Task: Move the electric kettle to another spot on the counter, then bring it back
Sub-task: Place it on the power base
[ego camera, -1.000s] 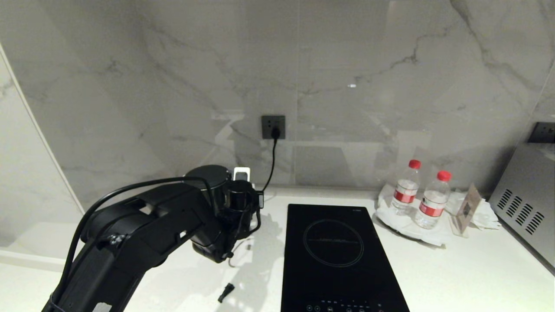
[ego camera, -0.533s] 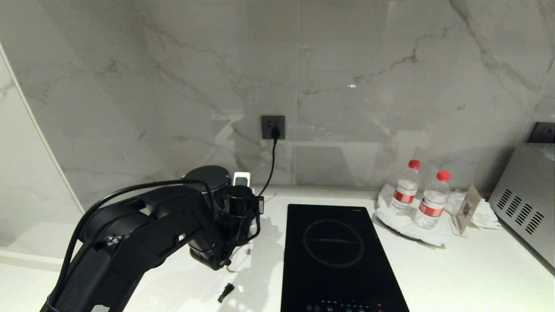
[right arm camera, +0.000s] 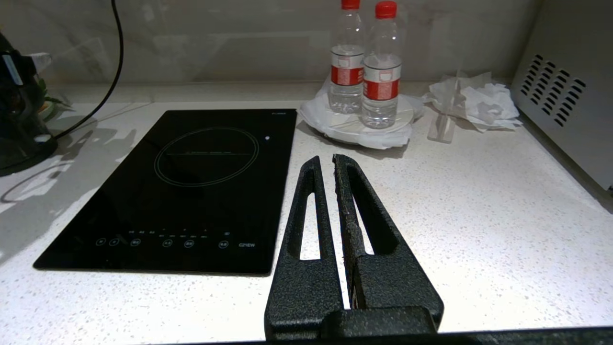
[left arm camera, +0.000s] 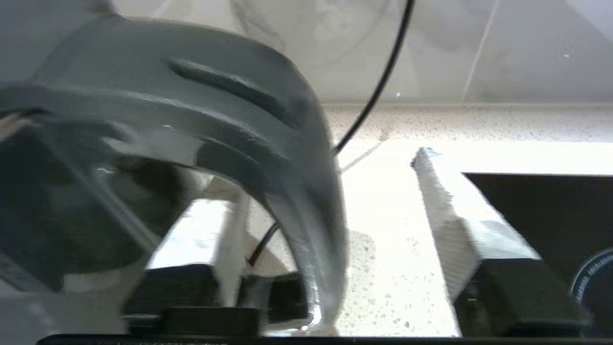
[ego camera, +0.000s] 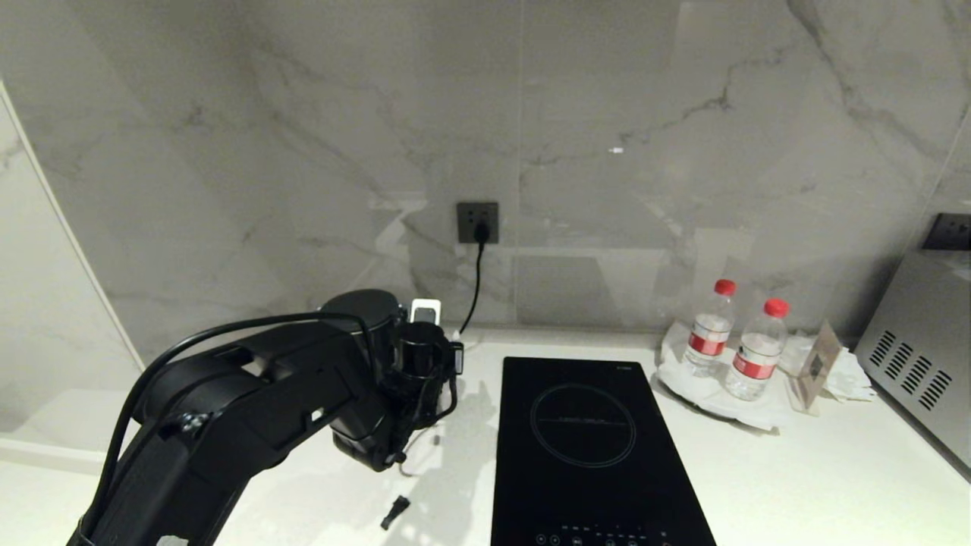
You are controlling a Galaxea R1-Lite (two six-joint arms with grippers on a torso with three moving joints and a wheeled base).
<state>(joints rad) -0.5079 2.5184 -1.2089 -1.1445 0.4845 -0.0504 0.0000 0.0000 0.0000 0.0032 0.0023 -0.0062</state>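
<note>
1 kettle (ego camera: 364, 318), 2 bottles (ego camera: 711, 327), 1 cooktop (ego camera: 584, 440).

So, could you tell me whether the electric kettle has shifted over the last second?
No: the electric kettle has stayed left of the wall socket, and sits at the same height.

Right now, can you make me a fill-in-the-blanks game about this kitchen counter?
1. The two water bottles have ____ caps.
2. The black cord is plugged into a socket on the ____.
3. The cooktop lying on the counter is coloured ____.
4. The right end effector has its fingers ____.

Missing words: red; wall; black; shut
</note>
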